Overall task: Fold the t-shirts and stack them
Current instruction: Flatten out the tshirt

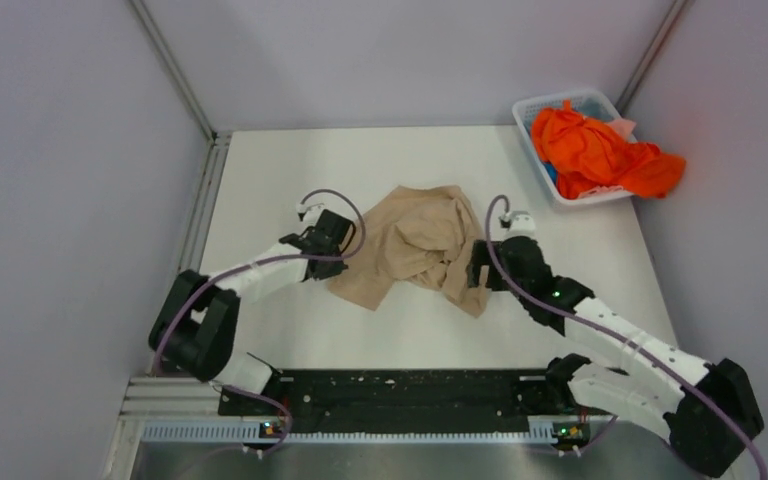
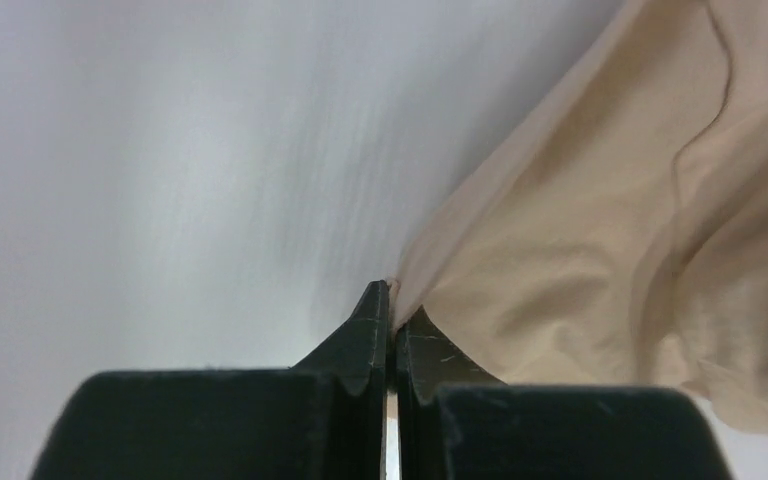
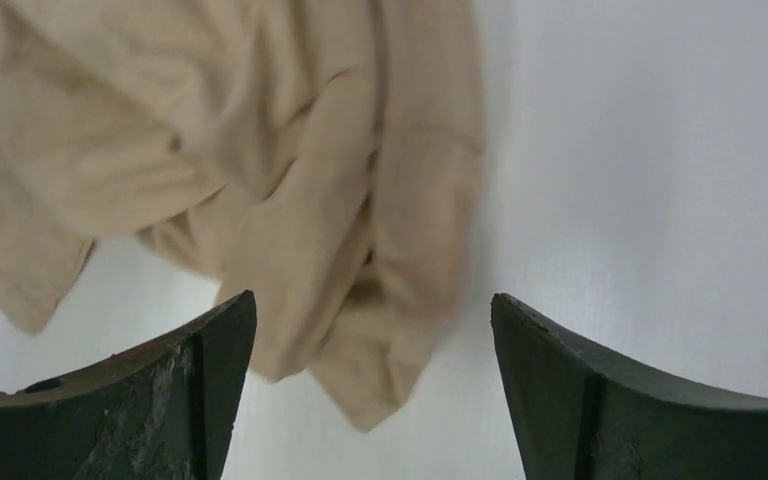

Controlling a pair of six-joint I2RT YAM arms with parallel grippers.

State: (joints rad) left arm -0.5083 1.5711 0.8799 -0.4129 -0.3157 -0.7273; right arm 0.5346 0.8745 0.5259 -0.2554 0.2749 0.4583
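A crumpled beige t-shirt [image 1: 422,243] lies in the middle of the white table. My left gripper [image 1: 344,238] is at its left edge; in the left wrist view the jaws [image 2: 394,300] are shut on a pinch of the beige t-shirt's [image 2: 600,240] edge. My right gripper [image 1: 475,272] is at the shirt's right lower corner; in the right wrist view it is open [image 3: 372,315] with a bunched corner of the shirt [image 3: 360,250] lying between the fingers, not gripped.
A white basket [image 1: 535,117] at the back right holds orange t-shirts [image 1: 600,150] that spill over its rim. Grey walls close in the table on the left, back and right. A black rail [image 1: 400,395] runs along the near edge.
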